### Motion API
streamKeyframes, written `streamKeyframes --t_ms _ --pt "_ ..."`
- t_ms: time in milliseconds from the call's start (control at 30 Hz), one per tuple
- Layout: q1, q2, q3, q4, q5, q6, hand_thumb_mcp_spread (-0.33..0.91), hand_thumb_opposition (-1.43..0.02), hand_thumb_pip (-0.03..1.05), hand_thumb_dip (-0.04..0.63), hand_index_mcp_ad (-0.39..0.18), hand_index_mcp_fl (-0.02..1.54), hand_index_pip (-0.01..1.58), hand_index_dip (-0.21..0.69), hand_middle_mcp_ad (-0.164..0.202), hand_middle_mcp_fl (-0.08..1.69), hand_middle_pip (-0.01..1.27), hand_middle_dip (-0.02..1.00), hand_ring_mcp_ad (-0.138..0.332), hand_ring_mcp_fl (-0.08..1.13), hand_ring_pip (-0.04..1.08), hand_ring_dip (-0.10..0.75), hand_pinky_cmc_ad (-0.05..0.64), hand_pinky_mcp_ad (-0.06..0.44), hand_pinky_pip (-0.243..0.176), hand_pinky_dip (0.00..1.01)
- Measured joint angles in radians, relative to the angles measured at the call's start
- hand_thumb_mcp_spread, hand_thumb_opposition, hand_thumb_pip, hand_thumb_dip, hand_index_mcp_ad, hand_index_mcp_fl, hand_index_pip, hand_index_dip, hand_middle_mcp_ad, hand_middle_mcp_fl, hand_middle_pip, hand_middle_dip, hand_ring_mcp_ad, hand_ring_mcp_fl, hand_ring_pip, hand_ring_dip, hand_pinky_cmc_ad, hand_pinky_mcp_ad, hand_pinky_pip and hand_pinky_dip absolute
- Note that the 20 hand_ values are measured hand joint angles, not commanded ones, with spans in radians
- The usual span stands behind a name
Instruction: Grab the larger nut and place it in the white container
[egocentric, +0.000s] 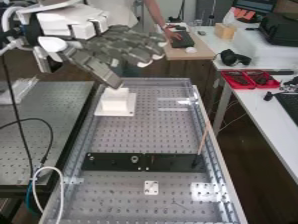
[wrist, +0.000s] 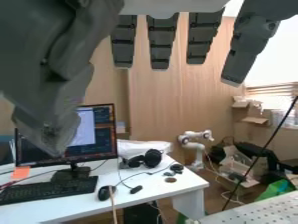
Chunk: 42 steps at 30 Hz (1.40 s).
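In the high view the hand (egocentric: 123, 49) is up at the upper left, above and slightly left of the white container (egocentric: 116, 102), with its fingers extended and nothing seen in them. The container stands on a pale base at the far part of the perforated bench. On the black bar (egocentric: 169, 162) sit the bearing (egocentric: 134, 159), a small ring, and the smaller nut (egocentric: 91, 158), which is faint. The wrist view has the hand (wrist: 161, 42) with straight, spread fingers and the thumb hanging apart from them.
A thin rod (egocentric: 203, 137) leans over the bar's right end. A small white plate (egocentric: 151, 188) lies on the near bench. Red trays (egocentric: 249, 79) rest on the side table. In the wrist view a desk (wrist: 149, 187) holds a monitor (wrist: 93, 132) and headphones.
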Motion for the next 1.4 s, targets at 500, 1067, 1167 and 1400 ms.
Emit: streamKeyframes --t_ms 500,1067,1167,1400 --pt "-0.003 -0.034 0.05 -0.017 -0.046 -0.016 -0.13 -1.03 0.88 0.108 -0.12 0.06 0.32 -0.176 0.068 0.04 0.14 0.24 0.171 0.0 0.1 0.134 0.377 0.346 -0.105 0.51" --pt "0.001 -0.041 0.069 -0.056 -0.081 -0.011 -0.13 -1.05 0.88 0.108 -0.11 0.05 0.31 -0.176 0.065 0.04 0.14 0.24 0.169 0.0 0.09 0.134 0.377 0.347 -0.105 0.51" --pt "0.001 -0.036 0.066 -0.05 -0.085 -0.017 -0.13 -1.05 0.88 0.108 -0.11 0.06 0.31 -0.176 0.065 0.04 0.14 0.24 0.169 0.0 0.1 0.134 0.377 0.349 -0.105 0.51" --pt "-0.009 -0.039 0.062 -0.051 -0.107 -0.021 -0.13 -1.05 0.88 0.108 -0.11 0.05 0.29 -0.176 0.065 0.04 0.14 0.24 0.169 0.0 0.09 0.134 0.377 0.351 -0.105 0.51"
